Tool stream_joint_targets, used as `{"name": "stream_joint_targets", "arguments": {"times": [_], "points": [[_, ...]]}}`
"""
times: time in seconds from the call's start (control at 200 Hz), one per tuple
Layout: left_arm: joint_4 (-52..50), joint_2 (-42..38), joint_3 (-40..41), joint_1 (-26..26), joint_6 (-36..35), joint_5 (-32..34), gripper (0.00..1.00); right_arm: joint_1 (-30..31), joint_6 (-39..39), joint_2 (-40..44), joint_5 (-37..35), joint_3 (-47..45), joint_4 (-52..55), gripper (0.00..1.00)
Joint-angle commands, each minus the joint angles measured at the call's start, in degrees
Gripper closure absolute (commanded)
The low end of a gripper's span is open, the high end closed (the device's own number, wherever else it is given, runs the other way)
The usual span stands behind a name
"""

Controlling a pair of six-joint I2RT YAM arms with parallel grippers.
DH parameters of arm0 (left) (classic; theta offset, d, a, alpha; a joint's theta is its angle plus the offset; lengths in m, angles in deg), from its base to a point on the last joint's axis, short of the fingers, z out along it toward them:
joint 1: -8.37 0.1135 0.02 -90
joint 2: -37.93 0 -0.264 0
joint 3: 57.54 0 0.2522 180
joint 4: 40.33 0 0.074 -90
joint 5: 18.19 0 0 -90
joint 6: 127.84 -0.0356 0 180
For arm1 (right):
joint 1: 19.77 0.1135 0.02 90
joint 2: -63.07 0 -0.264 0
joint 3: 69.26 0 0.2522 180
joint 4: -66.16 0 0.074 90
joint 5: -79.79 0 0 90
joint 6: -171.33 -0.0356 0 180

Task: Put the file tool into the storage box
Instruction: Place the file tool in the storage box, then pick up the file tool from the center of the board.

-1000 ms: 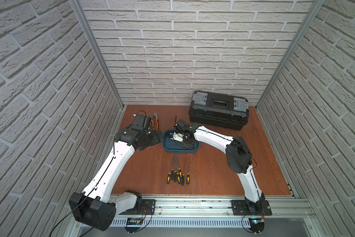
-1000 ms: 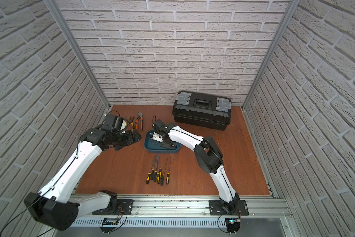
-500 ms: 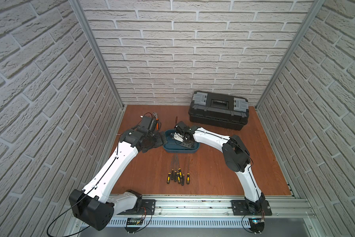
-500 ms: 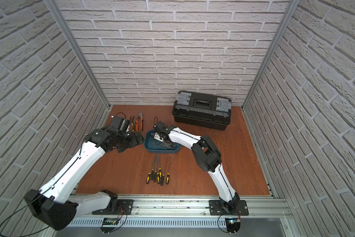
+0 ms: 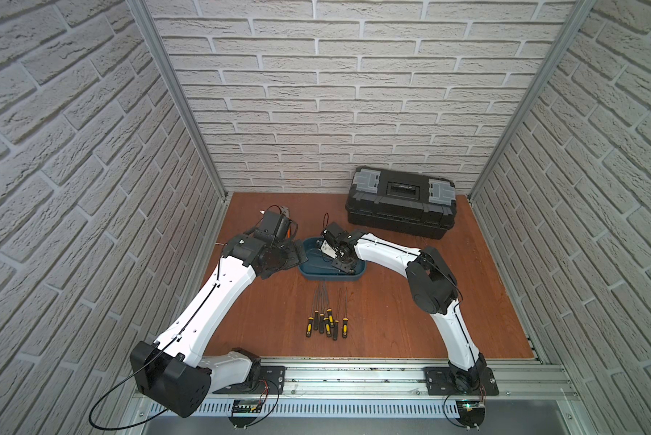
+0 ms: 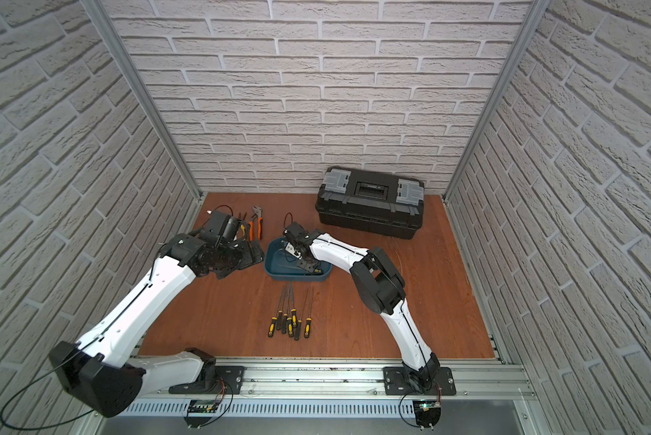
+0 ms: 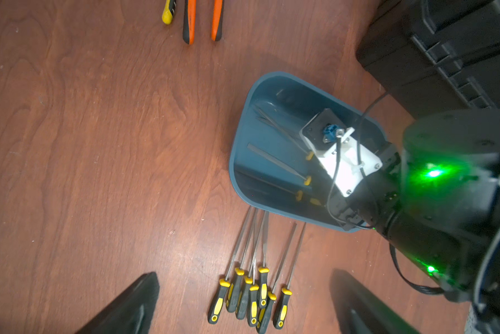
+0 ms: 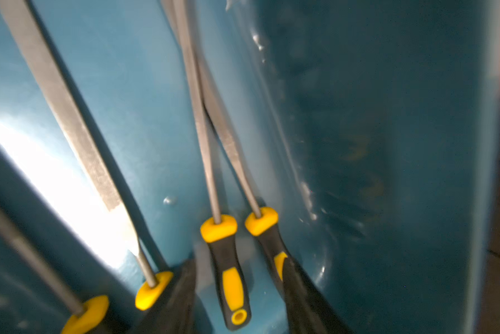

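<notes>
Nearest the robot, on the near side of the shallow teal-blue plastic storage box [image 5: 327,277], a cluster of slim steel files with black-and-yellow handles [image 5: 325,320] lies on the red-brown wooden tabletop [image 5: 391,320] just as it did a second ago. Their tips point toward the box's front wall.

The left arm has moved only slightly since then. The left gripper [image 5: 299,252] still hangs just beside the box's left end, and its dark fingers [image 7: 133,303] stand wide apart with nothing between them.

The right gripper [image 8: 238,269] is down inside the box, as before. In the right wrist view its fingers [image 8: 303,295] are parted. The black-and-yellow-handled file tool [image 8: 228,277] lies loose on the box floor between them, with a gap on each side. Three more files lie alongside it, blades toward the box's left end.

Beyond the box's left end lie orange-and-black-handled pliers [image 6: 256,226]. Farther back, past the box's right end, stands a large black plastic toolbox with grey latches [image 5: 401,211], its lid shut.
</notes>
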State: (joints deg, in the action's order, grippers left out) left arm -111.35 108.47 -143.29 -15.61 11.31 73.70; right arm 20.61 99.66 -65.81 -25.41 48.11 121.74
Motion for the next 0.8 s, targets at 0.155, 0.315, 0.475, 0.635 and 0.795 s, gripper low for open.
{"name": "stream_joint_targets", "arguments": {"times": [0.155, 0.315, 0.475, 0.635, 0.795], "points": [[-1.67, -4.66, 0.74, 0.93, -0.72, 3.01, 0.02, -0.64, -13.36, 8.40, 8.36, 2.75, 0.99, 0.41], [-2.44, -6.95, 0.95, 3.87, -3.33, 1.52, 0.02, -0.62, -21.91, 11.98, 11.30, 0.71, 1.29, 0.41], [-4.69, -8.67, 0.04, 6.77, -6.19, -0.58, 0.02, -0.65, -30.76, 17.06, 13.12, -2.93, 0.16, 0.41], [-2.25, -10.73, 3.95, 10.42, -8.56, -5.56, 0.02, -0.35, -38.71, 22.14, 13.49, -7.49, -1.58, 0.43], [2.38, -9.04, 6.30, 13.05, -10.58, -10.29, 0.02, 0.91, -43.48, 27.88, 11.40, -13.09, -2.38, 0.43]]}}
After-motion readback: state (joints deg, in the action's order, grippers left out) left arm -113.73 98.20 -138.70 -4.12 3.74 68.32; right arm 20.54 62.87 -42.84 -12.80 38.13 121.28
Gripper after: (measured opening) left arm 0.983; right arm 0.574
